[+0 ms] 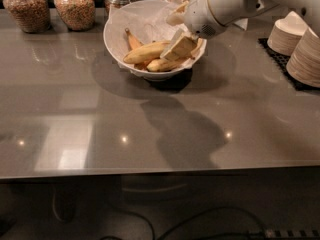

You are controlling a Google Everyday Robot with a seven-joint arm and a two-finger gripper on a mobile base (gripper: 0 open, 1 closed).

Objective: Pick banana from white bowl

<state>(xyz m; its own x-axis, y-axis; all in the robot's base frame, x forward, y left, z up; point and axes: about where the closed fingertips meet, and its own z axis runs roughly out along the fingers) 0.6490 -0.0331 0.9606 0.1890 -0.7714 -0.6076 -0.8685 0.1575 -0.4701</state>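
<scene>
The white bowl (114, 36), lined with crumpled white paper, stands at the back middle of the grey counter. In it lies the banana (146, 52), long, thick and yellow, pointing left to right. A thin orange-brown banana (133, 39) lies behind it and a shorter pale one (161, 64) in front. My gripper (178, 45) reaches down into the right side of the bowl from the white arm (225, 4). Its beige tip is at the right end of the banana and hides that end.
Several glass jars of grain (75, 5) line the back edge on the left. Stacks of small beige-white bowls (306, 56) stand on a black mat (278, 58) at the right. The counter's front edge runs across the lower part of the view.
</scene>
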